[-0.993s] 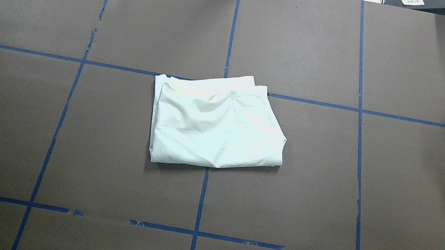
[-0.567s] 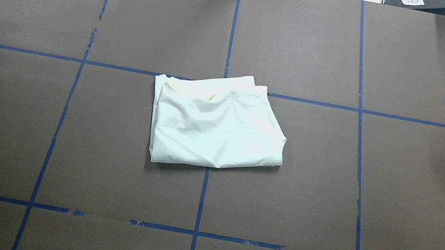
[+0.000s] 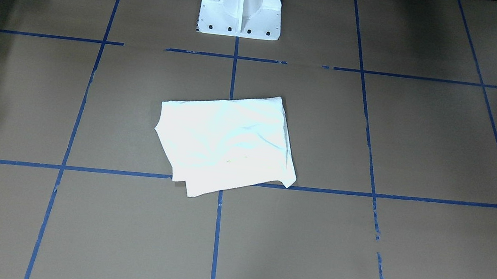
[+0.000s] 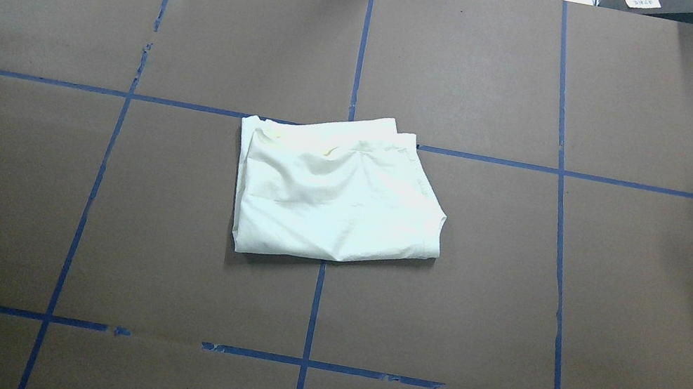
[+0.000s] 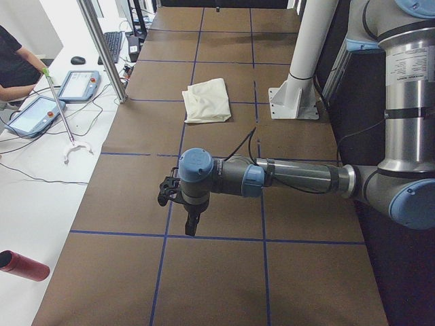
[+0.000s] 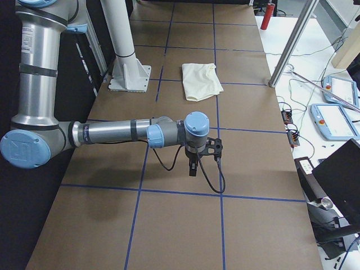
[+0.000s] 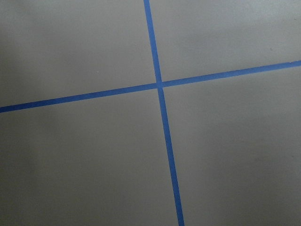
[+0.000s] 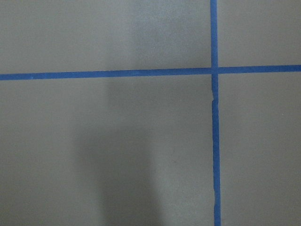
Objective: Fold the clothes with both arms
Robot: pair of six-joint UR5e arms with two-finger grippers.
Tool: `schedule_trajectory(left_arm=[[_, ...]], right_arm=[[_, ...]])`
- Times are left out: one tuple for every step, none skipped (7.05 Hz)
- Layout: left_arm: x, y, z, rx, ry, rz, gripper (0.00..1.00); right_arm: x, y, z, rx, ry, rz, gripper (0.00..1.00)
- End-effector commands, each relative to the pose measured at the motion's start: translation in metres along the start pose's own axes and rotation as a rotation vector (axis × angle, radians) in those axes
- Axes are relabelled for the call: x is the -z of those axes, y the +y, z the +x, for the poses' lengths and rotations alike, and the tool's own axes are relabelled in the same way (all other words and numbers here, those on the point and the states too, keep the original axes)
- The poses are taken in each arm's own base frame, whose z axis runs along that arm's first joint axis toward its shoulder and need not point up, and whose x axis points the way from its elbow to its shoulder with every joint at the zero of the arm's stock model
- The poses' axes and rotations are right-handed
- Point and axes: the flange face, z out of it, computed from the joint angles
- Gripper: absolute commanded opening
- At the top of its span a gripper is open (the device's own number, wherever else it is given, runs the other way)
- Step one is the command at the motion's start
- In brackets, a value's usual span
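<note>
The table, covered in brown paper, takes up most of every view. It is divided into large squares by blue tape lines.

The left arm is stretched out low over the table's left end. The right arm is stretched out in the same way over the right end. Both arms are kept well apart from the garment.

The white pedestal base is bolted at the near edge of the table, on the centre tape line.

The T-shirt is laid flat at the middle of the table, just beyond the pedestal. It is folded into a rough rectangle with plain pale cloth turned up. Its far edge is set on a cross line of tape, and the centre line is covered by it. A few soft creases are seen across the top layer, and a second layer is shown at the far right corner.

The left gripper is pointed straight down above the paper, near a tape line. The right gripper is pointed down likewise. Each is seen only from the table's ends, small and dark, so it cannot be told whether the fingers are spread or pressed together. Nothing appears to be held in either. Only bare paper and a tape crossing are shown by the wrist cameras.
</note>
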Motion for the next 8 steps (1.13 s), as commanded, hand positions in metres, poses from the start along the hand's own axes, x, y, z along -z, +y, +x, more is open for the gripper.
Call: schedule_trajectory(left_arm=[[0.004,-0.002,0.003,-0.014,-0.004,0.011,1.00],[0.005,-0.004,0.004,-0.018,-0.007,0.015,1.00],[0.005,-0.003,0.004,-0.018,-0.010,0.013,1.00],[0.005,-0.002,0.004,-0.015,-0.010,0.011,1.00],[0.005,-0.003,0.004,-0.014,-0.009,0.014,1.00],[0.005,-0.003,0.004,-0.014,-0.009,0.014,1.00],[0.005,-0.003,0.004,-0.014,-0.010,0.013,1.00],[0.005,-0.003,0.004,-0.014,-0.010,0.013,1.00]], right_arm=[[0.000,-0.002,0.000,0.026,0.012,0.005,1.00],[0.004,0.003,-0.001,0.029,0.006,0.009,1.00],[0.004,0.008,0.000,0.026,0.004,0.006,1.00],[0.004,0.008,0.000,0.026,0.004,0.006,1.00],[0.004,0.009,0.002,0.023,0.008,0.005,1.00],[0.003,0.008,0.001,0.023,0.006,0.004,1.00],[0.003,0.008,0.002,0.022,0.008,0.004,1.00],[0.002,0.008,0.003,0.020,0.007,0.001,1.00]])
